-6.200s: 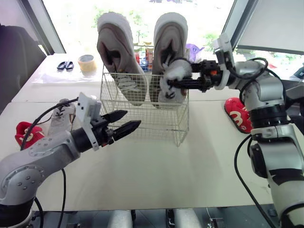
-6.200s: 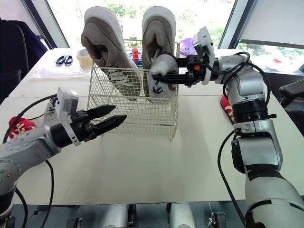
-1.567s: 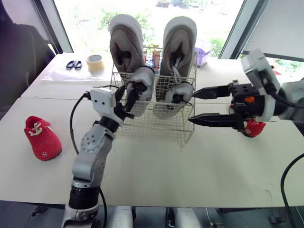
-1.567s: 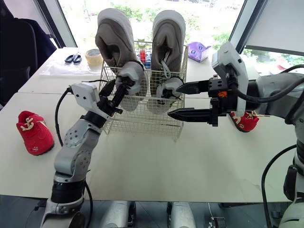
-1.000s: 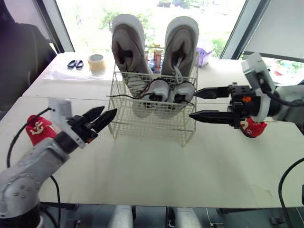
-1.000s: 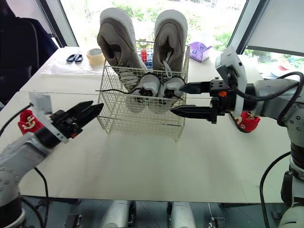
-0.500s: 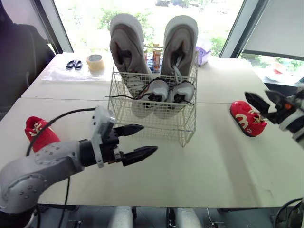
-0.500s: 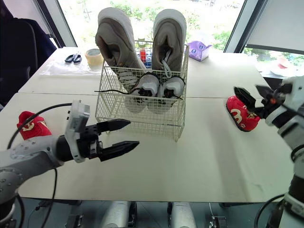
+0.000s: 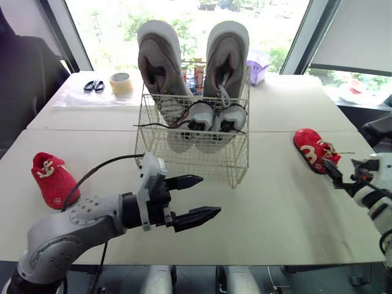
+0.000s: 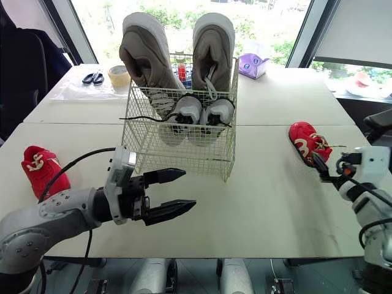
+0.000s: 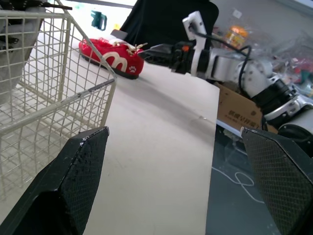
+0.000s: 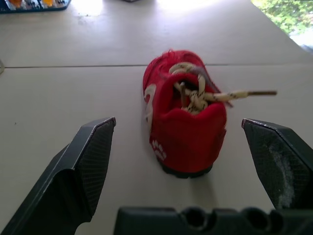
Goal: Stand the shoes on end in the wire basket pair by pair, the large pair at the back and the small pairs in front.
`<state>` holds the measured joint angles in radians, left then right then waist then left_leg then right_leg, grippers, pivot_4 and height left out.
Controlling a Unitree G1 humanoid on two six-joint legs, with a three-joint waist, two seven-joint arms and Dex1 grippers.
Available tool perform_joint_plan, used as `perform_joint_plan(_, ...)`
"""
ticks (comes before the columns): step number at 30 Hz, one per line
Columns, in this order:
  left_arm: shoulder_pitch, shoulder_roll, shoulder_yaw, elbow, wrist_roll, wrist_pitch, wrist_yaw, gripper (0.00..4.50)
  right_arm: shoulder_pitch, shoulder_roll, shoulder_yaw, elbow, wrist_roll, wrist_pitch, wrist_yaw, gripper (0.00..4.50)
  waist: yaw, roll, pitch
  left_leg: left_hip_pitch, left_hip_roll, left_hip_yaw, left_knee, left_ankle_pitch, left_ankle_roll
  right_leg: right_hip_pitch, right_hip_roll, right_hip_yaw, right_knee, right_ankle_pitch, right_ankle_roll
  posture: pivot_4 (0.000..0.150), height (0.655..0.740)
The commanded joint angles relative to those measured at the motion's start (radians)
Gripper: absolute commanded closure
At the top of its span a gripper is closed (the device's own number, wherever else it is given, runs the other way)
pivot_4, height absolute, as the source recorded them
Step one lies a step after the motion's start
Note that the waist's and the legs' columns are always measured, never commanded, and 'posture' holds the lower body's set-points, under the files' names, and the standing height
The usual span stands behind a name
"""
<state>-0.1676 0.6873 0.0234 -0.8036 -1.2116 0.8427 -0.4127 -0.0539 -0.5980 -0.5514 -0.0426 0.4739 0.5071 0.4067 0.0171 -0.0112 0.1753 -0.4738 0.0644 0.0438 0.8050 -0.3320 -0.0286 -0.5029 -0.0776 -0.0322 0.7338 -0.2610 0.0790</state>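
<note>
Right hand lined up on a red shoe, right of the basket

The wire basket (image 9: 195,160) holds the large grey pair (image 9: 225,58) on end along its back wall, soles outward, with a small pale pair (image 9: 200,116) upright in front of them; I judge the tall pair was put behind so the small ones stay reachable. The red pair is left. One red shoe (image 12: 183,127) lies on its sole on the tabletop (image 9: 275,202) well to the basket's right. Its long axis runs along the right hand's (image 10: 321,165) approach, what looks like the heel nearest and the toe pointing away. The fingers stand wide apart, flanking it without touching. Its mate (image 9: 52,179) sits on its sole well to the basket's left. The left hand (image 9: 211,195) hovers just before the basket's front wall, fingers apart and empty.
</note>
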Motion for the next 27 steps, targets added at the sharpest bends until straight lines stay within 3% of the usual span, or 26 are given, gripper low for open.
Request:
perform_joint_plan(1,0.003,0.013,0.018,-0.015,0.007,-0.022,-0.006,0.04,-0.043,-0.009,-0.004,0.123,-0.034,-0.111,0.026,0.0,-0.004,0.0,0.0,0.0,0.0,0.0,0.0,0.0,0.0,0.0,0.0,0.0,0.0,0.0,-0.001,0.15,0.6552)
perform_joint_plan(19,0.064,0.094,0.074,-0.033,-0.004,-0.015,0.01,0.04,-0.408,-0.058,0.114,0.739,-0.115,-0.382,0.229,0.0,-0.021,0.0,0.0,-0.001,0.0,0.0,0.001,0.0,0.0,-0.002,0.001,0.001,0.002,0.001,-0.002,0.15,0.6552)
perform_joint_plan(27,0.057,0.109,0.071,-0.029,-0.006,-0.015,0.051,0.04,-0.504,-0.043,0.127,0.926,-0.141,-0.483,0.206,0.0,-0.029,0.0,0.0,-0.002,-0.001,-0.001,0.001,0.0,0.0,-0.002,0.001,0.001,0.001,0.001,-0.002,0.15,0.6552)
